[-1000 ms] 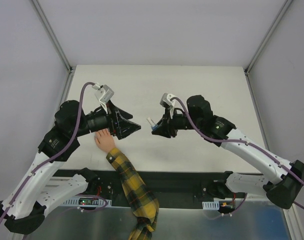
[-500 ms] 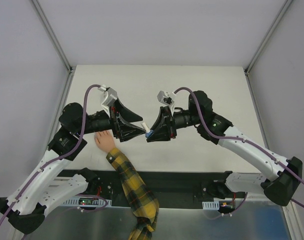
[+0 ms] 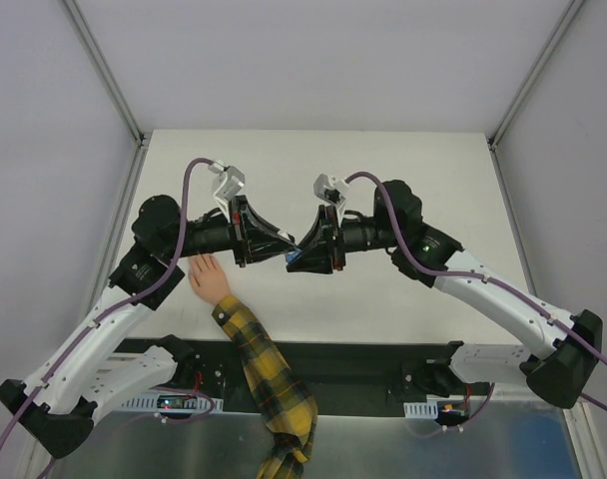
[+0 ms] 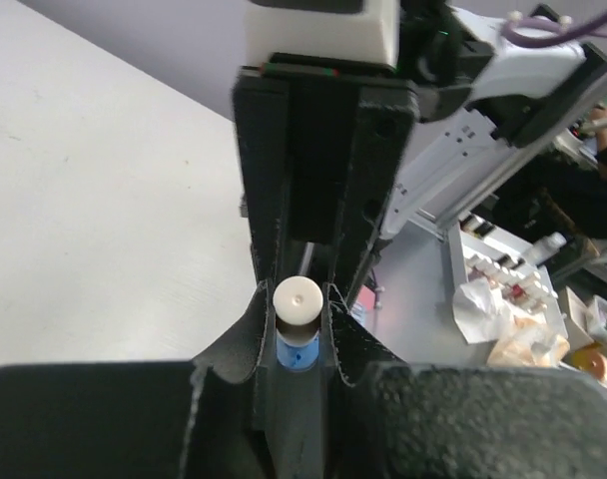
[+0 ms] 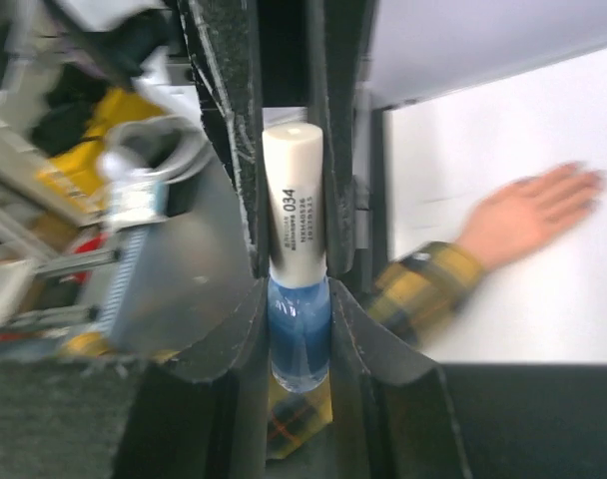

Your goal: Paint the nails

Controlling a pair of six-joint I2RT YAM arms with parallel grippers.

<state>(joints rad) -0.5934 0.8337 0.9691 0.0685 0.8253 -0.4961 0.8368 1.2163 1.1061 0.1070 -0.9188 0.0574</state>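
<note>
The two grippers meet tip to tip above the middle of the table. My right gripper (image 3: pixel 297 258) (image 5: pixel 298 299) is shut on the glass body of a blue nail polish bottle (image 5: pixel 300 337). The bottle's white cap (image 5: pixel 295 200) (image 4: pixel 297 297) points at my left gripper (image 3: pixel 286 254) (image 4: pixel 297 301), which is shut on that cap. A small peach hand (image 3: pixel 208 276) (image 5: pixel 528 215) in a yellow-and-black plaid sleeve (image 3: pixel 264 374) lies flat on the table, below and left of the grippers. Its nails are too small and blurred to make out.
The white table (image 3: pixel 413 170) is bounded by grey walls and metal corner rails. A black strip (image 3: pixel 363 359) with the arm bases runs along its near edge. The left arm's cable (image 3: pixel 189 190) loops above the hand.
My left gripper has swung right, away from above the hand, reached the bottle and shut on its cap. The right gripper moved a little left with the bottle to meet it.
</note>
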